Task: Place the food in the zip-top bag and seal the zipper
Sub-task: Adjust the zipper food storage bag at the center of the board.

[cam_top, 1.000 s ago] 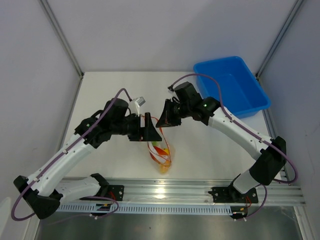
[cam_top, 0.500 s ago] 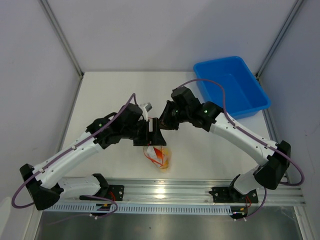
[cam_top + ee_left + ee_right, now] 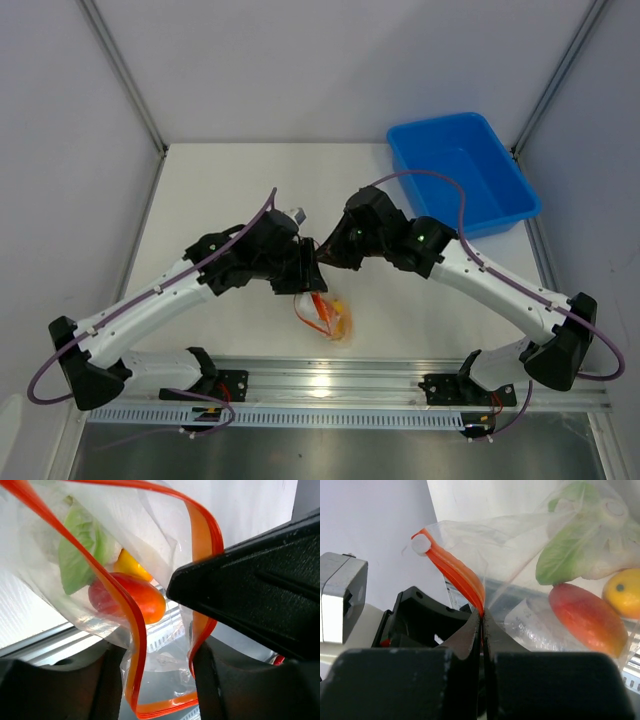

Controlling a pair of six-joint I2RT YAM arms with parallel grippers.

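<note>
Zip-top bag (image 3: pixel 322 312) hangs low over the table (image 3: pixel 220 190), near its front edge. Inside are a green-white piece (image 3: pixel 80 555), a yellow piece (image 3: pixel 131 566) and a red-orange piece (image 3: pixel 135 595). Right gripper (image 3: pixel 333 252) jaws are pinched shut on the zipper (image 3: pixel 457 572). Left gripper (image 3: pixel 308 268) jaws are apart, straddling the strip without clamping it. Blue bin (image 3: pixel 436 124) sits far right. Since a second ago the left arm has moved lower.

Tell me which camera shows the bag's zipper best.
Left wrist view. The zipper runs large there: both orange-red tracks show, gaping apart. The right wrist view shows only a short pressed-together stretch pinched in the right end effector. The top view gives just thin orange slivers.
</note>
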